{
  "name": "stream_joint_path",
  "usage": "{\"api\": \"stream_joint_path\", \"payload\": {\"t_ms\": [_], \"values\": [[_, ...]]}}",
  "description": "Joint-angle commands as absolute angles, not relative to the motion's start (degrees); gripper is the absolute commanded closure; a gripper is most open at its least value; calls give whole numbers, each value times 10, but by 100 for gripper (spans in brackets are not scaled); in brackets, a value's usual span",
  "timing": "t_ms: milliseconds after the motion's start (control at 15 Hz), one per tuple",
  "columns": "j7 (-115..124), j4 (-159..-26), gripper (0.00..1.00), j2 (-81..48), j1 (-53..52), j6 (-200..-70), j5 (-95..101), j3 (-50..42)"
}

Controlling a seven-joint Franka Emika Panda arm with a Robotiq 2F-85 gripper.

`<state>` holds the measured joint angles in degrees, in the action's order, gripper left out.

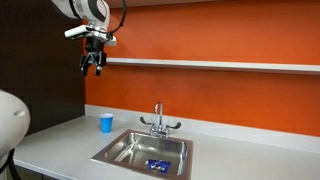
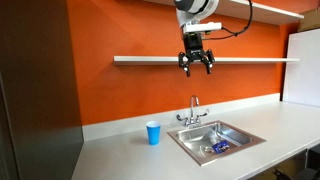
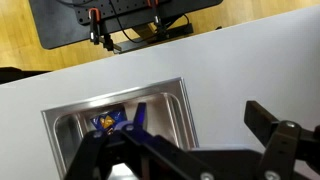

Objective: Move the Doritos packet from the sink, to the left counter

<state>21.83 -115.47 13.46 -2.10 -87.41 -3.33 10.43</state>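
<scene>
The Doritos packet (image 1: 156,165) lies flat on the bottom of the sink (image 1: 120,150), near its front edge; it shows in both exterior views (image 2: 220,147) and in the wrist view (image 3: 108,122). The sink (image 2: 190,140) is a steel basin with a chrome faucet (image 1: 158,118). My gripper (image 1: 93,66) hangs high above the counter in front of the orange wall, open and empty, far above the sink (image 3: 60,125). It also shows in an exterior view (image 2: 196,66). The grey counter (image 1: 60,140) spreads on both sides of the sink.
A plain blue cup (image 1: 106,123) stands on the counter beside the sink, also seen in an exterior view (image 2: 153,133). A white shelf (image 1: 220,65) runs along the orange wall. A dark panel (image 2: 35,80) bounds one end of the counter.
</scene>
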Motion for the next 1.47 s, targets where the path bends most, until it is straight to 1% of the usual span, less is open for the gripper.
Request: {"api": "stream_joint_path", "payload": {"t_ms": [0,400,800,1400], "values": [[220,-1153,0,133,-29,-873,-32,97],[211,-1154,0,134,-28,-874,-30,94],[98,-1164,0,143,-21,-893,0,58],[80,-1202,0,160,11,-977,7,-5]]}}
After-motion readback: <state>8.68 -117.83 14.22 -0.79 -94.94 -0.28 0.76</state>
